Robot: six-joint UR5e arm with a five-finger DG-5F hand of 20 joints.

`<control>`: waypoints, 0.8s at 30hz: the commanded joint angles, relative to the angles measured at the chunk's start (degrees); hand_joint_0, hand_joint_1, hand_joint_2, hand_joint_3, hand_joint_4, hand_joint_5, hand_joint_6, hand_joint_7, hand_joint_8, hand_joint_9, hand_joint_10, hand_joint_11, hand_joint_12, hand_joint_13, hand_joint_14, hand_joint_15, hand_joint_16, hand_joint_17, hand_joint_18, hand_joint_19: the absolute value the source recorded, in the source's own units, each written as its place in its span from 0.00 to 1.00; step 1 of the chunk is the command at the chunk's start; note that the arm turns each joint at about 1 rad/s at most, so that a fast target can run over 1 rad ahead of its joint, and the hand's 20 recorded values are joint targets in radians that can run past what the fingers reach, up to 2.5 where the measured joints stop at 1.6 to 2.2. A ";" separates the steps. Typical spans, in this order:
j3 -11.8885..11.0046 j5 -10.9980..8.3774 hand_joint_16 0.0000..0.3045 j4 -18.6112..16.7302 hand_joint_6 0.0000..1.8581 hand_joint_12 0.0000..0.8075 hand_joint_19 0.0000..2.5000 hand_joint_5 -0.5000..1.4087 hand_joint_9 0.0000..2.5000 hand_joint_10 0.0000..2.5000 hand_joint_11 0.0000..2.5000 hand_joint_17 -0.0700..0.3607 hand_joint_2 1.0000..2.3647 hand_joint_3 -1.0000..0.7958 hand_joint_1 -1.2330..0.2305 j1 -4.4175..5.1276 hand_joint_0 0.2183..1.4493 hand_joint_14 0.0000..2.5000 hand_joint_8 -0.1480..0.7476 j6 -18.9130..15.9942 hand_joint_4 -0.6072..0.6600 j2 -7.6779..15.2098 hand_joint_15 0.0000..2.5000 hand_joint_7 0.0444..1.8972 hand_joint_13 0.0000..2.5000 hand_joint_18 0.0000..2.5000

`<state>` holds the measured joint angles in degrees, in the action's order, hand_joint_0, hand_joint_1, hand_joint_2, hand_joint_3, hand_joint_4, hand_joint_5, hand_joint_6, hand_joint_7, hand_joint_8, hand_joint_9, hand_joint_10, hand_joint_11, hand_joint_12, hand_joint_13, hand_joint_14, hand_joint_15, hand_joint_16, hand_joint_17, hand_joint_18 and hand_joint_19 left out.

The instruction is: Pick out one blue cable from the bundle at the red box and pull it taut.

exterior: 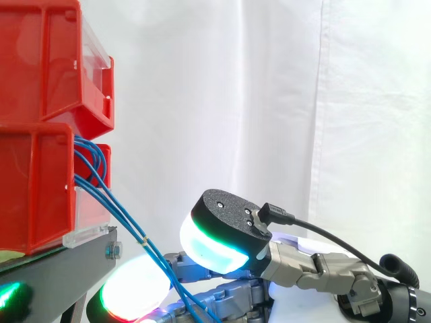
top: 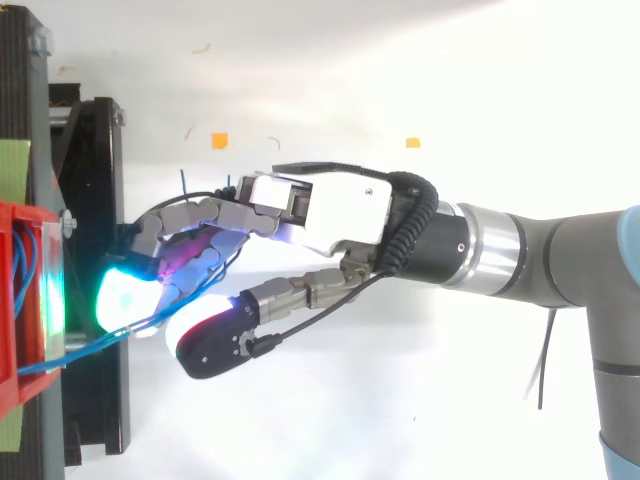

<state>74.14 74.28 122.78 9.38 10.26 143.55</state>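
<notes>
Robot hand [top: 330, 215] is half open in a curl. Its fingers [top: 175, 215] wrap inward and the thumb [exterior: 222, 229] opposes them, with the blue cables [exterior: 120, 215] running through the gap between, so it's round the cables but not yet clamped on them. Can't tell how many strands sit in the gap; in the side view several go in together, so my read is that one strand isn't singled out yet. Pads are thick and rounded, glowing green/cyan at the fingertips [top: 122, 296], and the thumb back is matte black and grainy. Key geometry in the top view: the cable's fixed end lies at 9 o'clock from the robot hand, and the strand leaves the fingertips toward about 8 o'clock, long axis roughly in line with the forearm. In the side view the bundle rises toward 10 o'clock to the lower red box [exterior: 34, 195]. The run looks nearly straight with a slight bow, so tautening probably calls for a retreat toward 3 o'clock, away from the box. Cables are thin, smooth and flexible, cinched by a small yellow tie [exterior: 145, 240] partway along. The box is glossy hard plastic with a clear front strip [exterior: 91, 232], sitting on the black stand [exterior: 60, 269].
</notes>
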 commanded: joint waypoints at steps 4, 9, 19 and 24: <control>-0.40 0.08 0.22 -0.08 0.27 0.58 0.24 0.20 0.38 0.00 0.10 0.52 0.01 0.35 0.41 0.02 0.33 0.01 0.56 -0.06 0.74 0.07 0.13 0.55 0.27 0.20; -0.66 0.25 0.22 -0.08 0.27 0.58 0.24 0.20 0.38 0.00 0.10 0.52 0.01 0.34 0.40 0.02 0.33 0.01 0.56 -0.15 0.73 -0.02 0.14 0.56 0.28 0.21; -0.75 0.43 0.22 -0.08 0.27 0.57 0.25 0.21 0.39 0.00 0.12 0.51 0.01 0.36 0.38 0.02 0.35 0.01 0.55 -0.24 0.69 -0.02 0.15 0.64 0.29 0.22; -0.75 0.43 0.22 -0.17 0.27 0.58 0.25 0.21 0.39 0.00 0.13 0.51 0.01 0.33 0.38 0.02 0.33 0.01 0.55 -0.59 0.68 0.07 0.15 0.69 0.30 0.23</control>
<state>73.39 74.71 122.62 9.43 9.80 143.53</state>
